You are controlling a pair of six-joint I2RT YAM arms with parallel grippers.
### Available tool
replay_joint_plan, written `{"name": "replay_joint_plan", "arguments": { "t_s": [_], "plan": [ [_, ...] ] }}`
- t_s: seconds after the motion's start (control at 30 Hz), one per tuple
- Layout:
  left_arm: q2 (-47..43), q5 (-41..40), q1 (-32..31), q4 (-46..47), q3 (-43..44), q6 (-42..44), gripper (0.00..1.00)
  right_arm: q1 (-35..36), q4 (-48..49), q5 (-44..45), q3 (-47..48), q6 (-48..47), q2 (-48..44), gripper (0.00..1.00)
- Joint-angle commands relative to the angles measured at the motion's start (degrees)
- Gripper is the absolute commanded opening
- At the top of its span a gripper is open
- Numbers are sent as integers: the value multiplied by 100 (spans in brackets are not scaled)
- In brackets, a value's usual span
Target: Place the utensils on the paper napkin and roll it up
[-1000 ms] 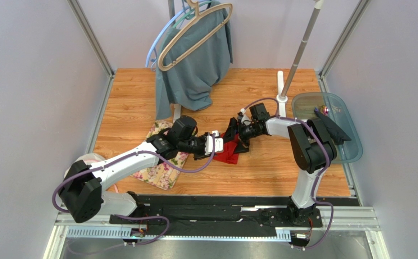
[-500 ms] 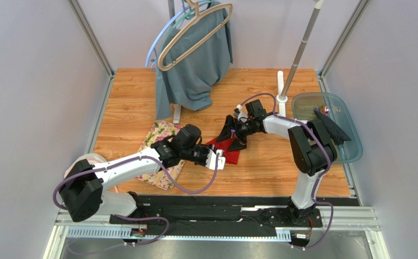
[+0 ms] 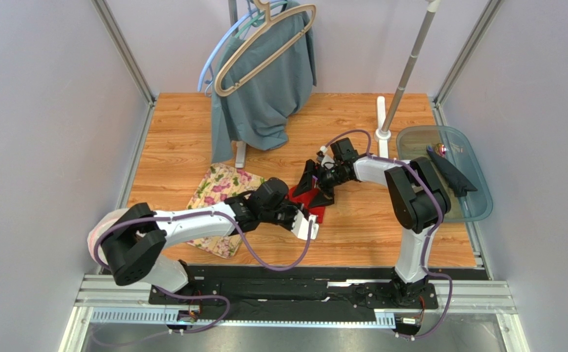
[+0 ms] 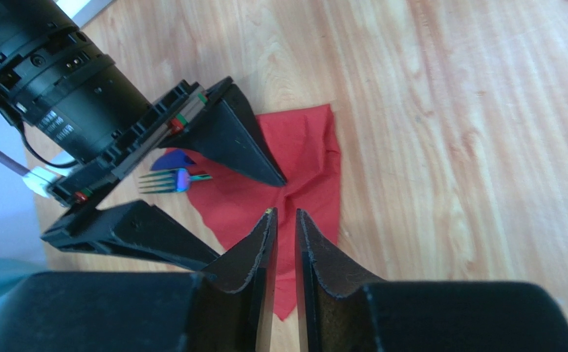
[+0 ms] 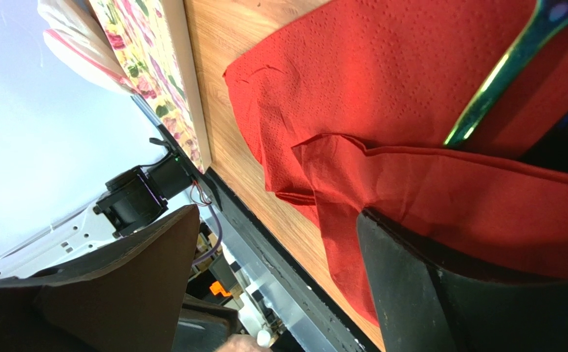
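Toward the left of the table [image 3: 177,125], the cream floral mat [image 3: 217,192] is lying outside the work, with the left arm passing over it. Just right of it, the left gripper [image 4: 283,214] is hanging over the near part of the red paper napkin [image 4: 310,147]. Its fingers [image 4: 250,257] are standing almost together with only a narrow slit between them; whether they are pinching a ridge of the paper I cannot tell.

The napkin is lying on the wood near the middle of the table. It is not flat but creased, with one flap folded over, and no tight roll is showing. At the napkin's edge, a fork [image 4: 168,180] with bluish tines and a green handle is lying partly on the red sheet, its tines sticking out over the wood. A blue piece [image 4: 174,158] is showing just beside it, mostly hidden.

The right gripper [image 4: 250,220] is straddling this end with its fingers spread wide, gripping nothing. One finger is pressing down on the napkin. Far right, a clear tray [image 3: 478,199] is holding some small coloured things, too small to name.

By my reading, the placing is partly done and the rolling is only beginning: the paper is yet to be wrapped around the cutlery into a bundle.
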Motion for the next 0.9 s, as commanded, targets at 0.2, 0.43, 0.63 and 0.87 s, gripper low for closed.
{"name": "replay_joint_plan", "arguments": {
  "t_s": [0.2, 0.43, 0.63, 0.87],
  "plan": [
    [1085, -765, -219, 1637, 33, 632, 18, 33, 188, -87, 219, 82, 180, 86],
    [1499, -660, -219, 1656, -1, 808, 11, 24, 180, -123, 263, 55, 84, 85],
    [1753, -615, -219, 1287, 33, 782, 4, -11, -92, -158, 561, -164, -92, 83],
    [1868, -571, -228, 979, 112, 606, 0, -204, -804, -36, 1027, -515, -496, 71]
  ]
}}
